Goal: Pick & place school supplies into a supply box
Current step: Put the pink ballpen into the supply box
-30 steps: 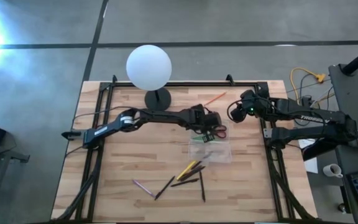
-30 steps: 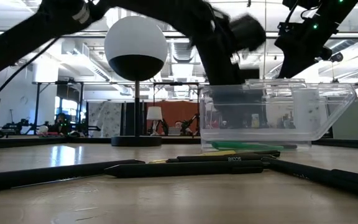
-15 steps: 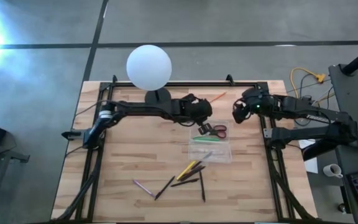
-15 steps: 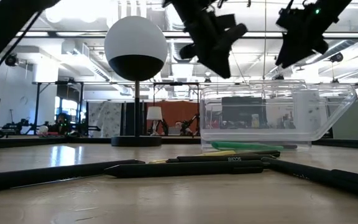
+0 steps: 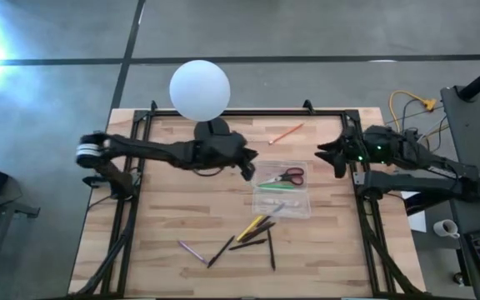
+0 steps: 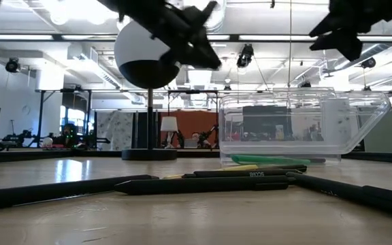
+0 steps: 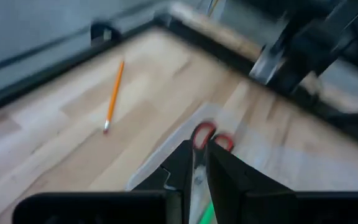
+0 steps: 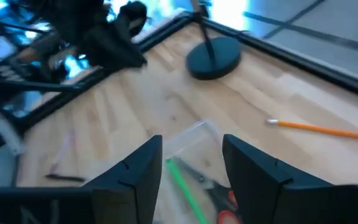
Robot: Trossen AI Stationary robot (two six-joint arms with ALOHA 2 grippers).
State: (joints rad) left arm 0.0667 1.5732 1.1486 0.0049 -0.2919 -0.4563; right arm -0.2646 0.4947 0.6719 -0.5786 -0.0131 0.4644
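Seen from above, wooden table [image 5: 173,208]. At twelve o'clock of the table's centre, left gripper [image 5: 247,167] in the air, fingers nearly together, empty. Just at its three o'clock, clear supply box [image 5: 283,194] holding red-handled scissors [image 5: 284,176] and green marker [image 5: 271,189]. At the box's twelve o'clock, orange pencil [image 5: 287,132]. At its seven o'clock, loose pens [image 5: 248,240]. At the table's three o'clock edge, right gripper [image 5: 330,154], fingers apart, empty.

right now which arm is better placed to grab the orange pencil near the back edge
Probably the right. The right gripper is open and empty, hovering near the orange pencil. The left gripper is shut, though it sits a little nearer.
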